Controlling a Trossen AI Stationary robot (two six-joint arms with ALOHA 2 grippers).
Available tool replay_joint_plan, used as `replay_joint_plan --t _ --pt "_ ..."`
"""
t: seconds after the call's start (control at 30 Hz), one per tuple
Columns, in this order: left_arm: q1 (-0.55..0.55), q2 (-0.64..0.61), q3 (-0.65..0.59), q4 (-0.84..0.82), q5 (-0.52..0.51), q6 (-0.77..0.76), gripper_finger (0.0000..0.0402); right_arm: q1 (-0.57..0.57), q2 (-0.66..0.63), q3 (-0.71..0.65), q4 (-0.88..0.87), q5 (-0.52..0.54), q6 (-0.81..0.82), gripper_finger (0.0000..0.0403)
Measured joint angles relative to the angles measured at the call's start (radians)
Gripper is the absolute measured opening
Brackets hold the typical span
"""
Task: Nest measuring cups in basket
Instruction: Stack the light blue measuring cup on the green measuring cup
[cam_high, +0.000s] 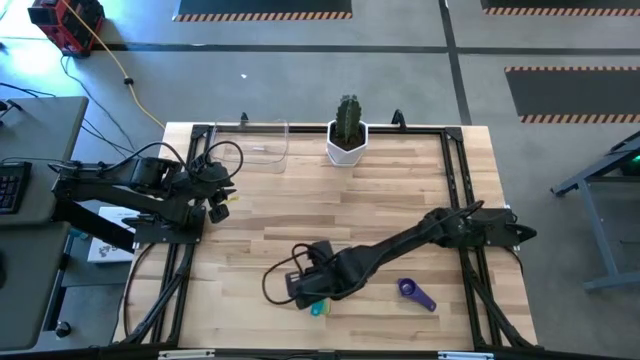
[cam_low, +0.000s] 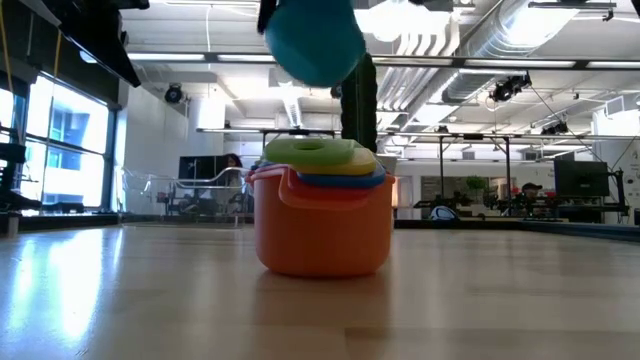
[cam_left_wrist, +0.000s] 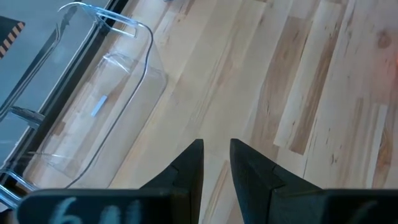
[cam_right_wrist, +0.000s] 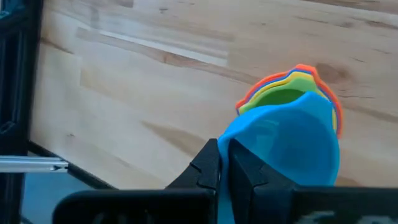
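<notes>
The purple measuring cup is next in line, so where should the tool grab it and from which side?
A judgement: grip the purple cup by its short flat handle, coming straight down from above. It lies alone on the table, handle pointing toward the near right corner, clear of the right tool, which holds the teal cup.

The right arm reaches across the table's near side, its gripper (cam_right_wrist: 224, 163) clamped shut. The left gripper (cam_left_wrist: 216, 163) waits at the left edge, fingers nearly together.
</notes>
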Motion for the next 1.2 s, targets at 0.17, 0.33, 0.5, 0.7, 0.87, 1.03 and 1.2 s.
replay_joint_plan --t 0.17,0.33,0.5,0.7,0.87,1.03,1.2 --pt "0.000 0.000 0.000 0.001 0.014 0.009 0.0070 -0.002 0.007 -0.076 0.042 -0.025 0.024 0.0001" --pt "0.000 0.000 0.000 -0.001 0.017 0.015 0.0070 -0.006 0.009 -0.113 0.040 -0.014 0.021 0.0001" --pt "0.000 0.000 0.000 0.000 0.018 0.026 0.0070 -0.015 0.009 -0.114 0.036 -0.028 -0.017 0.0001" --pt "0.000 0.000 0.000 0.000 0.018 0.027 0.0070 -0.027 0.019 -0.114 0.040 -0.047 -0.046 0.0006" --pt "0.000 0.000 0.000 -0.001 0.018 0.029 0.0070 -0.026 0.034 -0.115 0.048 -0.060 -0.045 0.0008" --pt "0.000 0.000 0.000 0.000 0.017 0.052 0.0070 -0.027 0.033 -0.115 0.044 -0.070 -0.045 0.0010" --pt "0.000 0.000 0.000 0.000 0.017 0.053 0.0070 -0.027 0.033 -0.115 0.044 -0.075 -0.045 0.0011"
